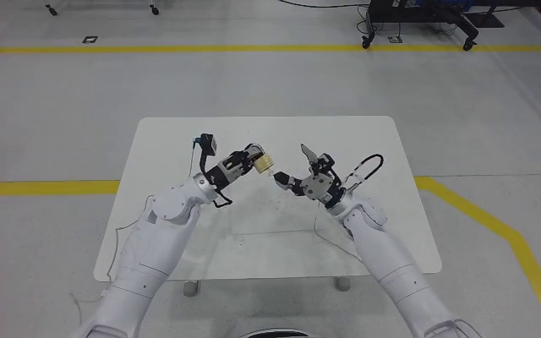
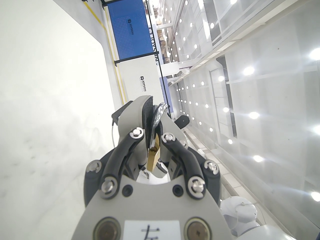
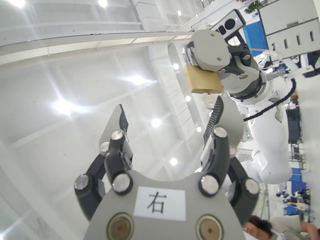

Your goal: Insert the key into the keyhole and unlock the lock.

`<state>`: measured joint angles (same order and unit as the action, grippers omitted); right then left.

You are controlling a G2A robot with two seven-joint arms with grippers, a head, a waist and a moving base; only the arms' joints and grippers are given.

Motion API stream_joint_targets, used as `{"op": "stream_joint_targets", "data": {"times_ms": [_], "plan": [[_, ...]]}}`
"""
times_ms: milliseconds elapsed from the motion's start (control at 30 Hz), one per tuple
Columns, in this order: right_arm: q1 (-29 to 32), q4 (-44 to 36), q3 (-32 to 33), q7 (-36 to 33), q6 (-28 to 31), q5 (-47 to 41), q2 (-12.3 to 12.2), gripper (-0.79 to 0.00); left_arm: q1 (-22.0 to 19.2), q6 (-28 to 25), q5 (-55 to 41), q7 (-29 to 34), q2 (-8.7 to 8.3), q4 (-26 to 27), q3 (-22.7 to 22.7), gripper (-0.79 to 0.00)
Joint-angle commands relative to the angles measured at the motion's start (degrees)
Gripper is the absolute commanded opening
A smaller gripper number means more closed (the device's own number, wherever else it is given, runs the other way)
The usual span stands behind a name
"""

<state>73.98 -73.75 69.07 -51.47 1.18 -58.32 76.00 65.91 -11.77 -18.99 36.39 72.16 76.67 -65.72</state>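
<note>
Lock [image 1: 265,160]: brass padlock body, held up off the table [image 1: 169,177], above its middle, between the two arms. Left gripper [image 1: 257,159] is clenched on it. The left wrist view shows the brass body edge-on between the two fingers, with a dark curved metal part further out between the pads; cannot tell whether that is the shackle. In the right wrist view the lock's flat brass face sticks out from under the left gripper's grey finger, free end turned toward the right gripper [image 1: 293,166]. Right gripper is released, fingers [image 3: 215,112] spread wide; it hangs above the table just beside the lock, apart from it, opening pointed at it. One toothed fingertip sits close under the lock's free end, not touching. Table is white with rounded corners
</note>
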Motion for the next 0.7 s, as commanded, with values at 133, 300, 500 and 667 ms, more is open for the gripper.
{"op": "stream_joint_targets", "data": {"times_ms": [133, 300, 500, 667], "plan": [[7.12, -12.97, 9.31, 8.34, 7.36, 18.41, -2.60, 0.000, -1.96, 7.54, 10.58, 0.83, 0.04, -0.88, 4.04, -0.785], [13.73, -23.23, 15.48, 16.81, 7.83, 32.40, -3.98, 0.000, -4.85, 14.52, 16.06, 3.16, 0.69, -2.89, 8.77, -0.785], [16.69, -27.98, 16.10, 20.07, 7.22, 37.39, -4.22, 0.000, -6.78, 16.47, 21.19, 1.12, 1.15, -4.48, 11.27, -0.351], [16.69, -27.98, 16.10, 20.07, 7.22, 37.39, -4.22, 0.000, -6.97, 17.02, 21.51, 1.03, 1.34, -4.76, 11.64, -0.034]]}}
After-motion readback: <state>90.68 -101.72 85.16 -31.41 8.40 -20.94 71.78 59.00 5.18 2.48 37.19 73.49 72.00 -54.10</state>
